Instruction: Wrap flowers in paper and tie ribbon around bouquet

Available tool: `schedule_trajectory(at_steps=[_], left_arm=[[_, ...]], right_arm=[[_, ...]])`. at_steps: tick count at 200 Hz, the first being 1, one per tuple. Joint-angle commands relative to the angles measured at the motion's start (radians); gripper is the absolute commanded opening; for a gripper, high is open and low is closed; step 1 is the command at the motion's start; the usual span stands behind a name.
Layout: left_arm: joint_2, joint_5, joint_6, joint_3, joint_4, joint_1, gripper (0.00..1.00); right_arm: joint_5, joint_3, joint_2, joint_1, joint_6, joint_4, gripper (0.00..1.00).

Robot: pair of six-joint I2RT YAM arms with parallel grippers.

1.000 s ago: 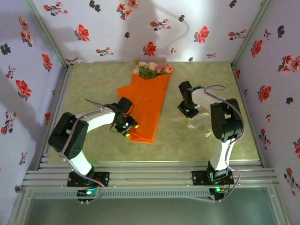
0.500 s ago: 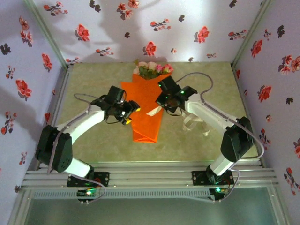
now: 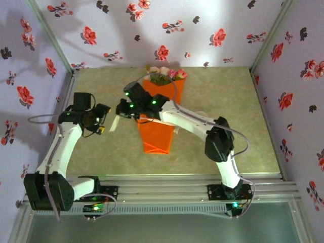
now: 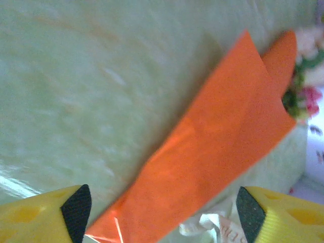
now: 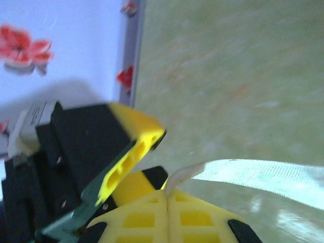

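The bouquet (image 3: pixel 158 129) is a slim orange paper cone lying mid-table, with the flowers (image 3: pixel 164 75) sticking out at its far end. My right arm reaches leftward across the cone. Its gripper (image 3: pixel 121 109) is shut on the cream-white ribbon (image 3: pixel 114 123), which trails away from its closed tips (image 5: pixel 167 195) as a flat band (image 5: pixel 253 174). My left gripper (image 3: pixel 104 120) stands open just left of it, holding nothing. Between its spread pads (image 4: pixel 78 212) I see the orange paper (image 4: pixel 223 136), the blooms (image 4: pixel 304 76) and a crumpled bit of ribbon (image 4: pixel 212 225).
Flower-printed walls (image 3: pixel 30 91) close in the left, back and right of the green tabletop (image 3: pixel 223 96). The left wall's metal edge (image 5: pixel 132 55) stands close behind the left gripper's fingers (image 5: pixel 126 152). The aluminium rail (image 3: pixel 162 190) runs along the near edge.
My right arm has swung left across the bouquet, carrying the ribbon with it. The left arm has drawn back to the left off the paper, and its jaws have spread wider.
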Motion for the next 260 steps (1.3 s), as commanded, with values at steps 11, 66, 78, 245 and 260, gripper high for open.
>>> schedule_trajectory(at_steps=[11, 66, 78, 245, 260], left_arm=[[-0.016, -0.114, 0.084, 0.042, -0.212, 0.062, 0.82], [-0.035, -0.145, 0.027, 0.039, -0.290, 0.021, 0.82], [-0.023, -0.132, -0.001, 0.041, -0.274, -0.027, 0.82], [0.932, 0.000, -0.636, 0.644, -0.060, -0.602, 0.77], [0.943, -0.001, -0.644, 0.646, -0.063, -0.608, 0.74]], right_arm=[[-0.112, 0.083, 0.114, 0.028, -0.055, -0.117, 0.19], [0.025, -0.146, -0.108, -0.090, -0.031, -0.132, 0.58], [0.080, -0.213, -0.177, -0.134, -0.019, -0.166, 0.59], [0.109, -0.962, -0.589, -0.692, 0.388, -0.059, 0.48], [0.083, -0.962, -0.552, -0.646, 0.419, -0.016, 0.50]])
